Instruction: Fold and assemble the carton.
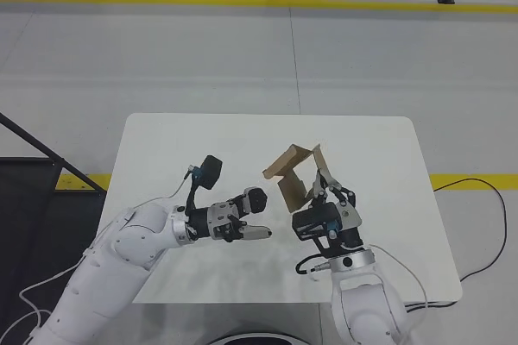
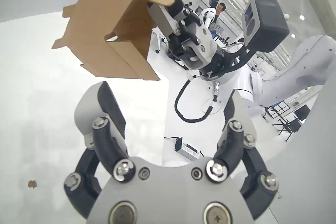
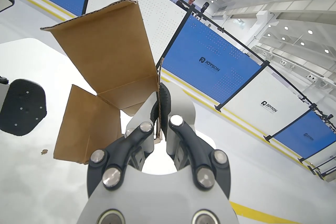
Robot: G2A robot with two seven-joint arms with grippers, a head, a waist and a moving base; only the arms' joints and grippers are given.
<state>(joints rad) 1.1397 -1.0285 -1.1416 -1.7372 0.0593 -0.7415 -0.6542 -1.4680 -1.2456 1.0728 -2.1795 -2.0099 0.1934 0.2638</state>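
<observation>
1. White matte table with rounded corners, on a pale grey floor with a yellow line. Blue and white perforated panels stand behind.
2. Carton: brown corrugated card, part-folded, with fluted cut edges showing. Panels are creased at angles and the flaps splay out, so it makes an open shell.
3. Carton is over the table's middle, a bit right, just far of the right gripper. Its lowest flap is clear of the table.
4. Right gripper comes up from the near side, pointing far. Its fingers are pinched tight on one thin panel edge, with a ribbed black pad on each side of the card.
5. Left gripper is left of the carton, near it but apart, pointing right toward it. Its fingers are spread wide and empty, showing black textured pads.
6. Tiny brown scrap lies on the table, apart from the carton.
</observation>
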